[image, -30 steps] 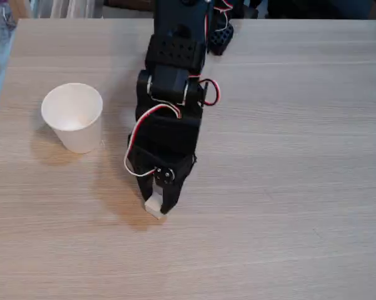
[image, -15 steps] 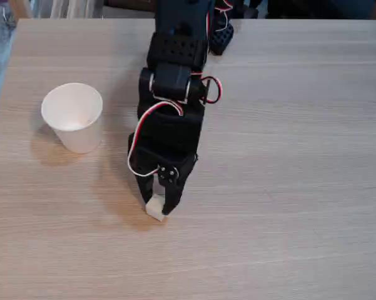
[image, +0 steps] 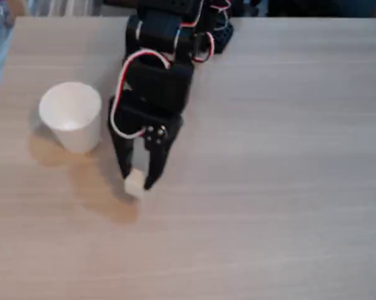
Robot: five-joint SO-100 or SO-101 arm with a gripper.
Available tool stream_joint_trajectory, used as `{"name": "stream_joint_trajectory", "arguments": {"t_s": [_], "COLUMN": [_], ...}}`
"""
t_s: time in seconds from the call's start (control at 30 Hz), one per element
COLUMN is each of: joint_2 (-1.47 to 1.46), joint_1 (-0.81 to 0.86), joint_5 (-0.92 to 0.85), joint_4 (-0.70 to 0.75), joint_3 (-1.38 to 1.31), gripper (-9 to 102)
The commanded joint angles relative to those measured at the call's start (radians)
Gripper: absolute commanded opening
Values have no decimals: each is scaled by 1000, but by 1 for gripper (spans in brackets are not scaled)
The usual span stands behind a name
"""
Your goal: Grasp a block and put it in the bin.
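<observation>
A tiny white block (image: 134, 184) hangs above the wooden table, pinched between the black fingertips of my gripper (image: 136, 182), which is shut on it. Its shadow lies on the table below and to the left. The bin (image: 71, 116), a plain white paper cup, stands upright at the left, a short way left of and behind the gripper. The black arm with red and white wires reaches down from the top of the fixed view.
The light wooden table (image: 281, 156) stretches wide and bare to the right and in front. A black part of the arm's base (image: 220, 36) sits at the back edge. The table's left edge runs close to the left of the cup.
The gripper has risen off the table with the block in it and moved left and back, closer to the cup. The picture is blurred by the motion.
</observation>
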Motion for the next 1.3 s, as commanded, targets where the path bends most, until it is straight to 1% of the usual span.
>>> {"name": "stream_joint_trajectory", "arguments": {"t_s": [0.0,0.23,0.67,0.9,1.27], "joint_2": [107,238,446,499,499], "joint_1": [52,140,250,318,414], "joint_5": [-40,-124,-242,-305,-371], "joint_4": [-6,0,15,-9,-66], "joint_3": [37,133,304,371,422], "gripper": [6,6,6,6,5]}}
